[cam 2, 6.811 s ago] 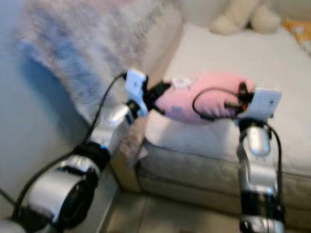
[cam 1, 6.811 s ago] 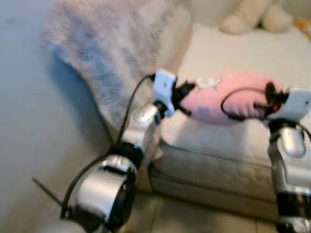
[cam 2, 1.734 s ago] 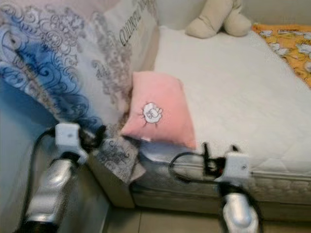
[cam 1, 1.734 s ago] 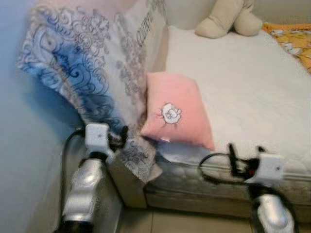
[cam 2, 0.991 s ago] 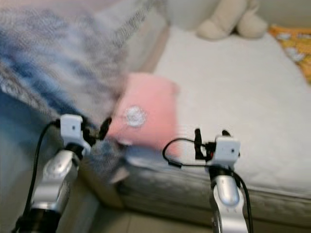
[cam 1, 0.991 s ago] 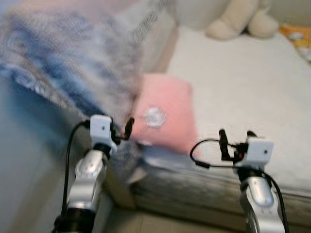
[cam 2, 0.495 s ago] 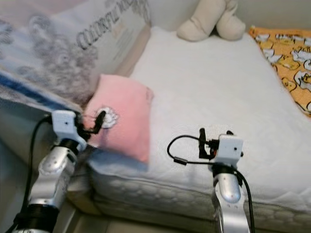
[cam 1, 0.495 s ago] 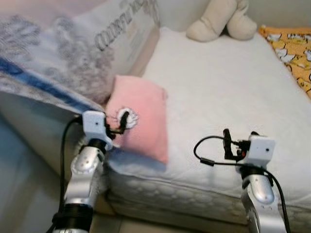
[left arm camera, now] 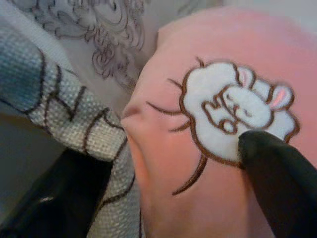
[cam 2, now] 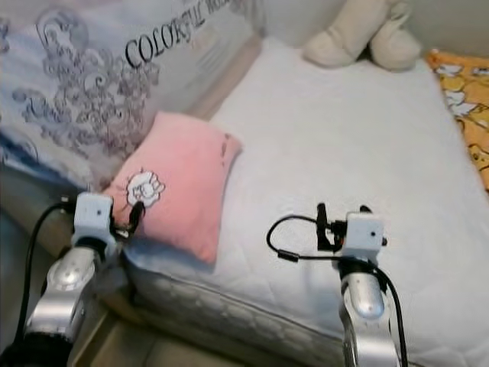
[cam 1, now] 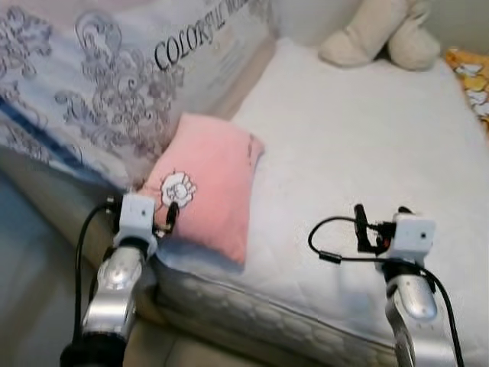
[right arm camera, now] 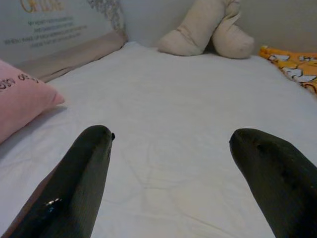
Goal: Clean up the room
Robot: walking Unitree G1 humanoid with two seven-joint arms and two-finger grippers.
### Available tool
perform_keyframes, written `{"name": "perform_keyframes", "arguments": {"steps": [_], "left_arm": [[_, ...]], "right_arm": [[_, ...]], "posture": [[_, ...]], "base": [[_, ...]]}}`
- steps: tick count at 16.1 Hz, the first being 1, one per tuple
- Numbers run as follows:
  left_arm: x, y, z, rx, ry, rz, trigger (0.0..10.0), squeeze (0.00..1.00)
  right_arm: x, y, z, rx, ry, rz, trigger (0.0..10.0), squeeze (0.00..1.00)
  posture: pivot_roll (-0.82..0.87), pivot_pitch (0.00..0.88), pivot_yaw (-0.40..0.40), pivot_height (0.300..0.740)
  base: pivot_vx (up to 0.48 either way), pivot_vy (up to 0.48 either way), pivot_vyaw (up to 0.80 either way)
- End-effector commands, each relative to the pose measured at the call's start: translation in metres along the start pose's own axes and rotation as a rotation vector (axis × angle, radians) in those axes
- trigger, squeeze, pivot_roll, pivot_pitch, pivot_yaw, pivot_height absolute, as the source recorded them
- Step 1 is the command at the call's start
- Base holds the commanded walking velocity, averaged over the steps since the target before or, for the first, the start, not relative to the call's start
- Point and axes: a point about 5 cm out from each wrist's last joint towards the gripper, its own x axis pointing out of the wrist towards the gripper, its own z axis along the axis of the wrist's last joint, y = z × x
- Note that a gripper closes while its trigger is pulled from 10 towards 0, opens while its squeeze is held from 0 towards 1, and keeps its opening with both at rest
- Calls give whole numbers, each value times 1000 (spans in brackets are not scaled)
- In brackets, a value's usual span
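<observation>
A small pink cushion with a white embroidered rabbit patch (cam 1: 205, 182) lies at the near left corner of the white quilted mattress (cam 1: 359, 145), tilted so that its far corner points toward the middle of the mattress and its near edge lies just inside the mattress edge. Along the pink cushion's far left side leans a large pale pillow printed with grey scrollwork, blue patches and dark lettering (cam 1: 114, 84), touching the cushion. The left gripper (cam 1: 170, 216) sits at the cushion's near left corner, right beside the rabbit patch; in the left wrist view one black fingertip (left arm camera: 277, 168) rests on the patch's edge while the other lies lower, under a fold of grey-patterned woven cloth (left arm camera: 64, 124), so the fingers are spread apart and hold nothing. The right gripper (cam 2: 340, 216) hovers over the bare mattress well to the right of the cushion, its two black fingers (right arm camera: 89, 163) set wide apart and empty. Far behind the cushion, at the head end of the mattress, rests a beige plush toy (cam 1: 378, 34), and to the far right of the cushion lies an orange cloth with white figures (cam 2: 466, 92).
</observation>
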Motion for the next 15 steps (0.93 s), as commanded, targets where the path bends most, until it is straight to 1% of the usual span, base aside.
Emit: {"name": "perform_keyframes", "arguments": {"steps": [1, 3, 4, 5, 6, 7, 8, 9, 10, 11, 12, 13, 14, 15], "left_arm": [[2, -4, -3, -9, 17, -20, 10000, 1000], [3, -6, -5, 19, 29, -5, 10000, 1000], [0, 1, -13, 158, 80, 31, 10000, 1000], [0, 1, -13, 158, 80, 31, 10000, 1000], [-9, 28, -29, 412, 185, 112, 10000, 478], [-18, 49, -37, 449, 231, 165, 10000, 0], [-30, 67, -42, 350, 242, 173, 10000, 0], [-35, 63, -40, 287, 206, 133, 10000, 0], [-36, 58, -39, 266, 191, 95, 10000, 0], [-40, 52, -38, 313, 183, 40, 10000, 0], [-42, 51, -38, 335, 179, 32, 10000, 0], [-44, 46, -41, 385, 206, -41, 10000, 0], [-48, 40, -45, 417, 228, -129, 10000, 0], [-72, 24, -79, 523, 413, -489, 10000, 0]], "right_arm": [[3, 1, 1, 2, 0, 11, 10000, 0], [4, 0, 0, -4, 5, 24, 10000, 0], [4, -1, -2, -8, 11, 30, 10000, 0], [4, -1, -2, -8, 11, 30, 10000, 0], [4, -2, -5, -9, 23, 36, 10000, 0], [2, -2, -7, -7, 32, 41, 10000, 0], [-1, -2, -12, -12, 52, 56, 10000, 0], [-4, -2, -16, -23, 68, 72, 10000, 0], [-6, -3, -18, -28, 76, 81, 10000, 0], [-9, -3, -21, -30, 87, 92, 10000, 0], [-10, -3, -22, -30, 91, 95, 10000, 0], [-10, -4, -23, -29, 93, 95, 10000, 0], [-10, -4, -23, -30, 95, 95, 10000, 0], [-10, -5, -22, -31, 89, 96, 10000, 0]], "posture": [[-79, 0, 40, 727], [-76, 0, 36, 727], [-62, 0, 37, 727], [-62, 0, 37, 727], [-51, 0, 31, 727], [-44, 0, 27, 727], [-22, 0, 18, 727], [-2, 0, 11, 727], [7, 0, 6, 727], [13, 0, 2, 727], [13, 0, 2, 727], [17, 0, -2, 727], [18, 0, -2, 727], [12, 0, 3, 727]], "base": [[0, 0, 0], [0, 0, 0], [0, 0, 0], [0, 0, 0], [0, 0, 0], [0, 0, 0], [0, 0, 0], [0, 0, 0], [0, 0, 0], [0, 0, 0], [0, 0, 0], [0, 0, 0], [0, 0, 0], [0, 0, 0]]}}
